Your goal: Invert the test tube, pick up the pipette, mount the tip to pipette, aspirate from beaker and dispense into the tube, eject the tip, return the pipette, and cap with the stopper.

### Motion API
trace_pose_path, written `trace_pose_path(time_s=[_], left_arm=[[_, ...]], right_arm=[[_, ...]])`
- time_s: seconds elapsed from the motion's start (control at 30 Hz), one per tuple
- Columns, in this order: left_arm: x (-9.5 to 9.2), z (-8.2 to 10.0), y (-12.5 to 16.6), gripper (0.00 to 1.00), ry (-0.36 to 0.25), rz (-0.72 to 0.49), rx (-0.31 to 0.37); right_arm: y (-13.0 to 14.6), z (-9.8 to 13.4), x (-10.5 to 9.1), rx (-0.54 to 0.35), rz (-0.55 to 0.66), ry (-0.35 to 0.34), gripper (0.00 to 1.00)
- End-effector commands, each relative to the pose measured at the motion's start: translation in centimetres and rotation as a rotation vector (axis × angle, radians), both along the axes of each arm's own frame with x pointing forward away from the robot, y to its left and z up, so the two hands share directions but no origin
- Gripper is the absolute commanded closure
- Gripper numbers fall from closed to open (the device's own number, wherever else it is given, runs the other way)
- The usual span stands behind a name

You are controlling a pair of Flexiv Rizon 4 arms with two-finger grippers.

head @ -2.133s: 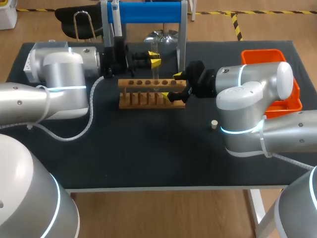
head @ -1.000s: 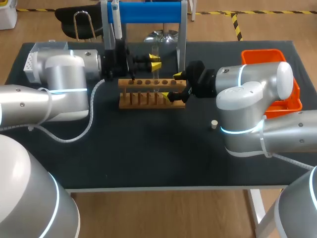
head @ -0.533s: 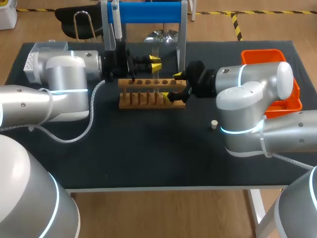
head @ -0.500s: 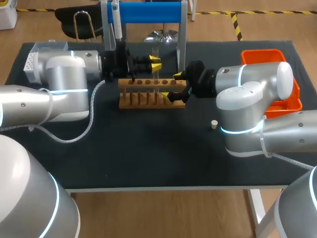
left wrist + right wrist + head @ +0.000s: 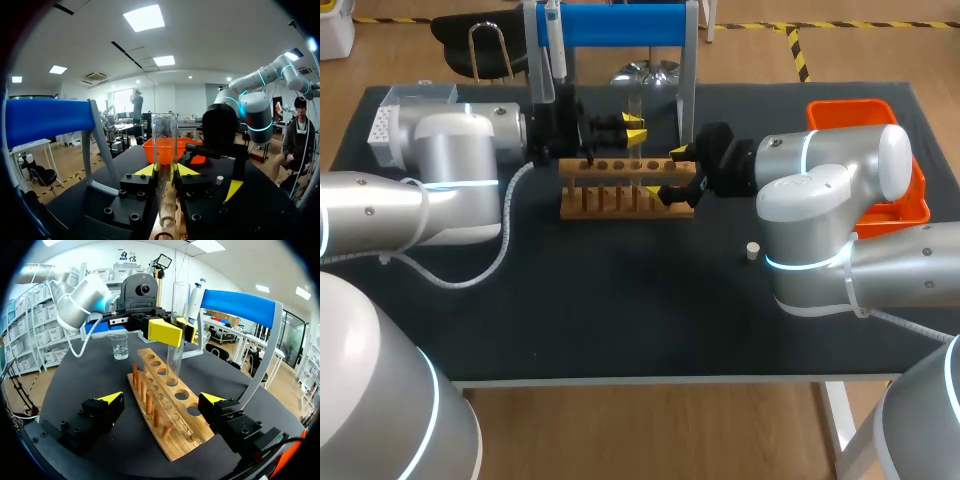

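A clear test tube (image 5: pixel 634 140) stands upright over the wooden rack (image 5: pixel 620 198), and my left gripper (image 5: pixel 633 126) is shut on its middle. In the left wrist view the test tube (image 5: pixel 164 142) rises between the yellow fingertips (image 5: pixel 145 170) of the left gripper (image 5: pixel 166 171). Its lower end reaches down to a hole of the rack (image 5: pixel 172 427). My right gripper (image 5: pixel 162 399) stands open astride the rack's near end, touching nothing. It faces the test tube (image 5: pixel 177 325). The pipette (image 5: pixel 552 40) hangs on the blue stand (image 5: pixel 620 22). A small stopper (image 5: pixel 752 250) lies on the table.
An orange bin (image 5: pixel 865 112) sits at the right edge behind my right arm. A glass beaker (image 5: pixel 119 346) stands beyond the rack, beside my left arm. A white box (image 5: pixel 388 118) sits at the far left.
The left arm has shifted slightly, with the tube still held upright over the rack. The right arm has not moved.
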State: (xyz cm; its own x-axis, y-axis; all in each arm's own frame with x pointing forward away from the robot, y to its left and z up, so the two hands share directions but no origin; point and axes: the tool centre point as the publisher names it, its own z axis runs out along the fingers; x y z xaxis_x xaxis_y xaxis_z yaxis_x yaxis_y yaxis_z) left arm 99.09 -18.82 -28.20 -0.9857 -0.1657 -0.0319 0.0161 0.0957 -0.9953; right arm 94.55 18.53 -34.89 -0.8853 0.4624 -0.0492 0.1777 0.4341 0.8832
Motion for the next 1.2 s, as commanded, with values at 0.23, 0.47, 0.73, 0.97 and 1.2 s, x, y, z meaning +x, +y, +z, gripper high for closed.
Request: trace_pose_path(time_s=[0.23, 0.47, 0.73, 0.97, 1.2], left_arm=[[0.17, -0.22, -0.11, 1.00, -0.010, -0.011, 0.003], [0.19, -0.37, -0.30, 1.00, -0.013, -0.012, 0.004], [0.17, -0.59, -0.49, 1.00, -0.018, -0.019, -0.002], [0.05, -0.68, -0.52, 1.00, -0.027, -0.023, -0.010], [-0.16, -0.78, -0.59, 1.00, -0.042, -0.032, -0.015]], right_arm=[[0.02, -0.04, -0.06, 0.001, -0.002, -0.001, 0.00], [0.02, -0.04, -0.06, 0.001, -0.002, -0.001, 0.00], [0.02, -0.04, -0.06, 0.001, -0.002, -0.001, 0.00], [0.02, -0.04, -0.06, 0.001, -0.002, -0.001, 0.00], [0.02, -0.04, -0.06, 0.001, -0.002, -0.001, 0.00]])
